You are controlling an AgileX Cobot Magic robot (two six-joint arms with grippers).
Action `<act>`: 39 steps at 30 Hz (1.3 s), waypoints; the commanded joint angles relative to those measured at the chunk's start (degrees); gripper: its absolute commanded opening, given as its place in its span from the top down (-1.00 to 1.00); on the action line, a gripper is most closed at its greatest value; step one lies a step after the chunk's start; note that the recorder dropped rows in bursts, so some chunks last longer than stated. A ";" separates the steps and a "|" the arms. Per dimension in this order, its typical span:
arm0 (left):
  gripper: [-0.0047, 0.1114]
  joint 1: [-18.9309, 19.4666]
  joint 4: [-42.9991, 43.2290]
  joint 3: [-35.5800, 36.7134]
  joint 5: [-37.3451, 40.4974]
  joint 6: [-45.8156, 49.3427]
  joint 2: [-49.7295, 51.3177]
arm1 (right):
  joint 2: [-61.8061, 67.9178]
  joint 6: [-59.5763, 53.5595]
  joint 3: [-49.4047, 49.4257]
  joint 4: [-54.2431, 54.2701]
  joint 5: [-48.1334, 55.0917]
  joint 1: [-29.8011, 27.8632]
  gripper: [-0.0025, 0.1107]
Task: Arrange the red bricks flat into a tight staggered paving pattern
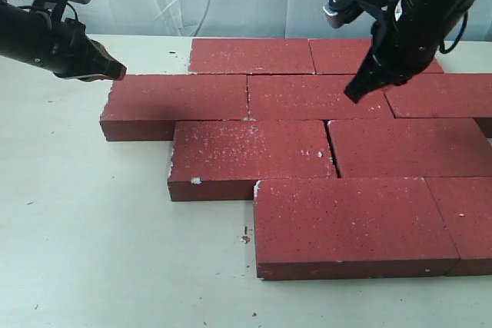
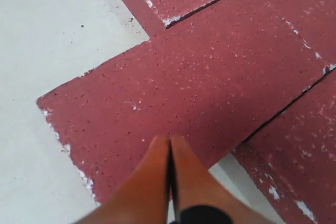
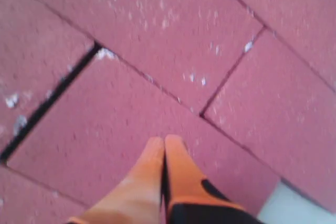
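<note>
Bricks: nine flat dark-red rectangular paving bricks (image 1: 250, 155) lie flat on the pale surface (image 1: 92, 251)
Rows: four rows, and each row sits a bit to the side of the next one, like steps
Where the bricks are: from the middle of the exterior view out to 3 o'clock, while the bare part of the surface is at 8 o'clock
Fit: most bricks touch side to side, with one thin dark gap between the two bricks of the third row
Marks: little white chips dot the edges and corners
Left end effector: the left end effector (image 1: 117, 71) is at 10 o'clock, right by the far corner of the leftmost brick (image 1: 181, 101) in the second row
Left fingers: its orange fingers (image 2: 155, 166) are pressed together with nothing between them
Right end effector: the right end effector (image 1: 355, 94) is at 2 o'clock, above the middle brick (image 1: 307, 97) of the second row
Right fingers: its orange fingertips (image 3: 178, 156) are together too, and they hold nothing
Touching: neither tip rests on a brick
Right wrist view: a bit blurry
</note>
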 commanded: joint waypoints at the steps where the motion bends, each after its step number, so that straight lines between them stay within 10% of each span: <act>1: 0.92 -0.21 5.96 -0.13 0.03 -5.67 -0.67 | -3.18 7.13 -0.77 -8.15 10.01 -0.08 0.97; 19: 0.92 -0.21 16.17 4.71 4.92 -15.46 -15.35 | -30.48 11.21 7.59 -0.70 8.23 -11.82 0.97; 39: 0.92 -0.21 15.74 4.71 4.03 -15.46 -16.86 | -56.33 14.83 21.95 1.97 2.19 -12.09 0.97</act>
